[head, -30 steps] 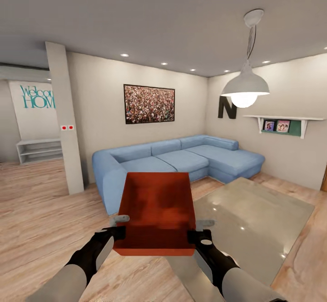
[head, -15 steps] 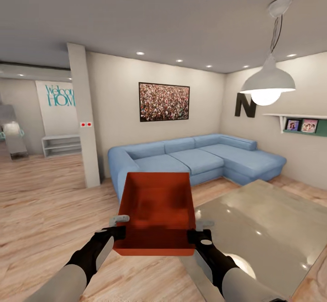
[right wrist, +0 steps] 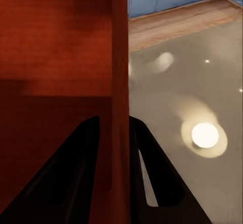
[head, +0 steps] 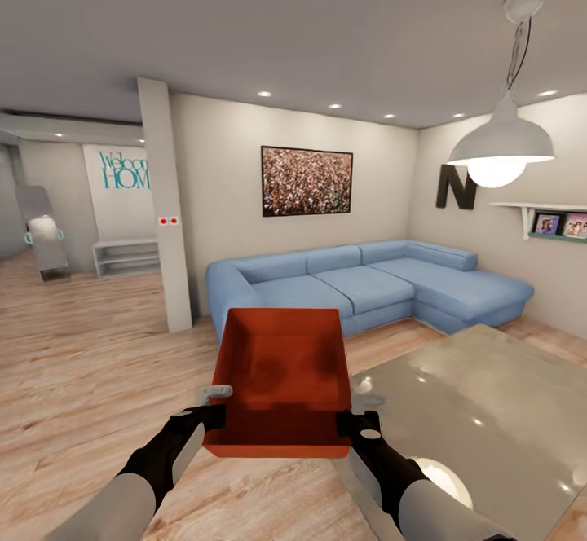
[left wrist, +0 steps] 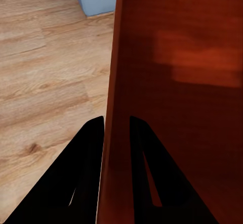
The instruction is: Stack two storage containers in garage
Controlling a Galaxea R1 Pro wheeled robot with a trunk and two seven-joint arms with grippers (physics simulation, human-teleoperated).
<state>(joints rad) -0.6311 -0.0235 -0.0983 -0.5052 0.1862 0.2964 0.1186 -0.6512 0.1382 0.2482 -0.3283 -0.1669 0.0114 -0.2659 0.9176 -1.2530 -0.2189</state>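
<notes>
Your left gripper (head: 214, 415) pinches the left wall of the storage container (head: 280, 382) — one finger inside, one outside. The red-orange bin hangs level between both arms, above the wood floor (head: 73, 378) in the living room. Your right gripper (head: 355, 419) clamps the right wall likewise — glass table (head: 481, 411) beside it, blue sofa (head: 367, 284) behind.

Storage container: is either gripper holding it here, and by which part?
Yes. The storage container is held by both: the left gripper pinches its left side wall, the right gripper its right side wall.
</notes>
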